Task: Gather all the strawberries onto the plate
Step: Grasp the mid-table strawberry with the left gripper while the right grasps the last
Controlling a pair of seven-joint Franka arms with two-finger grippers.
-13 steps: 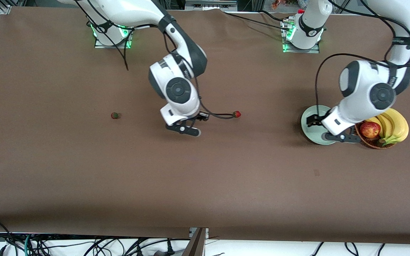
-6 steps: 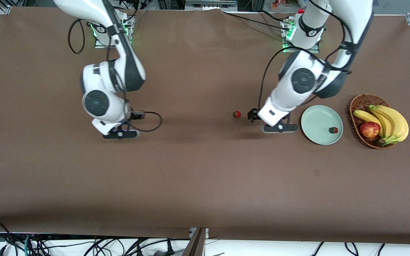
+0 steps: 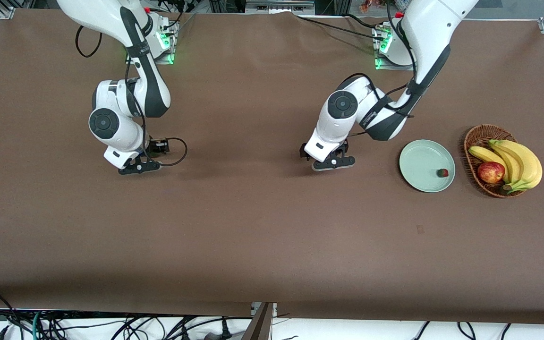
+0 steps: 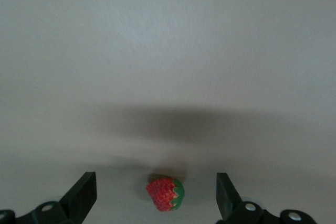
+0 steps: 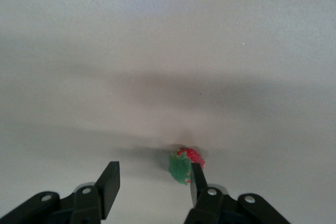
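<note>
- Low in the left wrist view, a strawberry (image 4: 166, 194) lies between the open left gripper's (image 4: 156, 195) fingers.
- Right gripper (image 5: 154, 181), half-open, has a second strawberry (image 5: 185, 164) below it, partly hidden by one finger; no firm grasp shows.

Both arms are glossy white with dark grey joint bands and round grey caps, green lights at their bases, black cables looping above each black tool (image 3: 327, 162) with silver screws.

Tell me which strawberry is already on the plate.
The strawberry beside the plate's rim nearest the basket. The two others lie on the table, one under each end effector, seen only in the wrist views.
</note>
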